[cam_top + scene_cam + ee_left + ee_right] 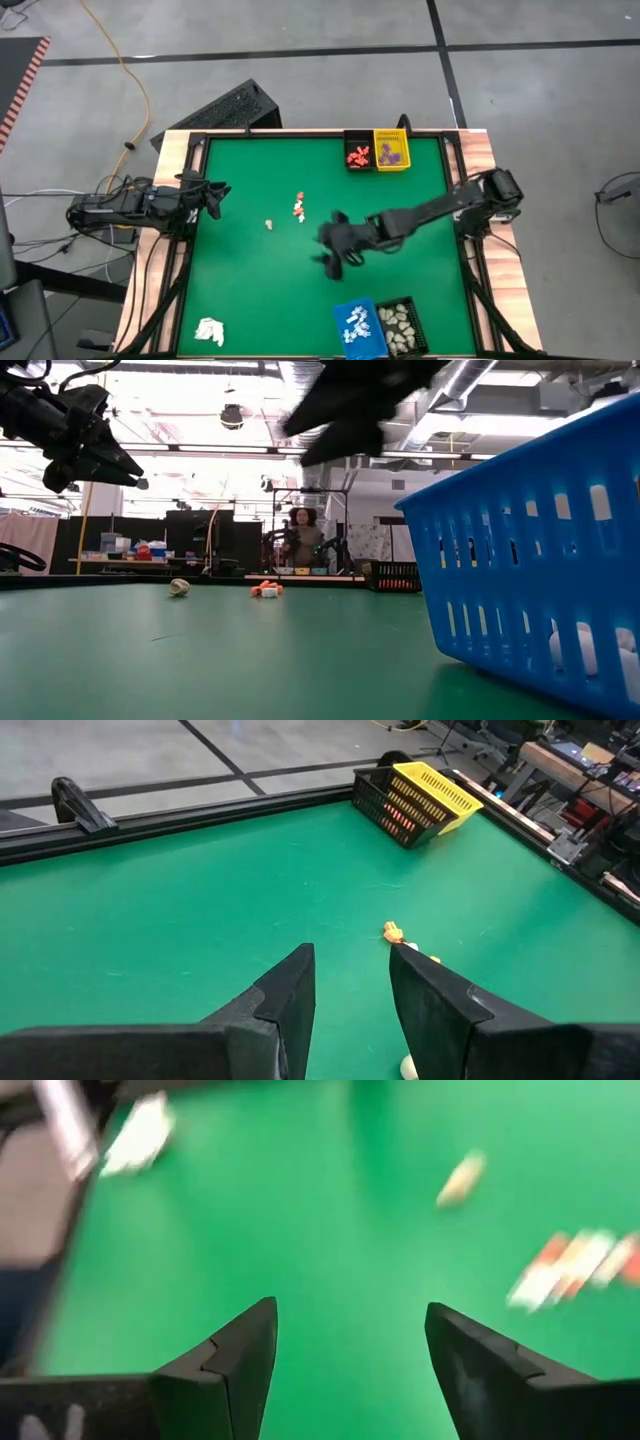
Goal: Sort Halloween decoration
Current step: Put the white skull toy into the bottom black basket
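Note:
A few small orange and white Halloween decoration pieces [299,208] lie on the green mat near its middle, with a cream piece [269,224] just to their left. My right gripper [335,255] hovers open above the mat, to the right of and nearer than these pieces; in its wrist view, its open fingers [350,1310] hold nothing, and the cluster [575,1265] and the cream piece [460,1180] lie ahead. My left gripper [222,190] waits open at the mat's left edge, raised, with nothing between its fingers [350,952].
At the far edge stand a black basket [358,152] with orange pieces and a yellow basket [391,150] with purple ones. At the near edge stand a blue basket [358,325] with white pieces and a black basket [400,325] with cream ones. A white wad [210,330] lies near left.

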`<action>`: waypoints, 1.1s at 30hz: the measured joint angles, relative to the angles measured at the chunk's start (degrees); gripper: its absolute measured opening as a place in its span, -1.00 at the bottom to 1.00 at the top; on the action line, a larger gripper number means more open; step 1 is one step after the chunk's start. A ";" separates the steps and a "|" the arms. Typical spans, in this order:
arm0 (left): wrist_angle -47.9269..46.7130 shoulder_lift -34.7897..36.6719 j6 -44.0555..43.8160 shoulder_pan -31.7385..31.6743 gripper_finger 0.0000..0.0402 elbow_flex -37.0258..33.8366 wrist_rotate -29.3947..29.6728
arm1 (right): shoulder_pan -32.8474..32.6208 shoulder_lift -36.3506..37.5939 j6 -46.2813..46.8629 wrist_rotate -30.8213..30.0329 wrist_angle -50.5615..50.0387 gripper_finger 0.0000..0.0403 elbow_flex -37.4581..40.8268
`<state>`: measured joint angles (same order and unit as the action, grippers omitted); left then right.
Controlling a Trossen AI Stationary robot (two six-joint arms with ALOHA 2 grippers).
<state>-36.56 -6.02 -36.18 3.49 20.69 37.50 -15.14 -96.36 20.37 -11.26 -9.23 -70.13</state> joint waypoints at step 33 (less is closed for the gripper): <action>-0.42 0.02 -0.02 0.02 -0.40 0.02 -0.96 | 12.23 -42.01 -13.75 -8.15 26.73 0.23 -25.11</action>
<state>-36.97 -6.00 -36.21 3.51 20.71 36.53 -2.91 -138.37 6.63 -19.40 17.51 -95.24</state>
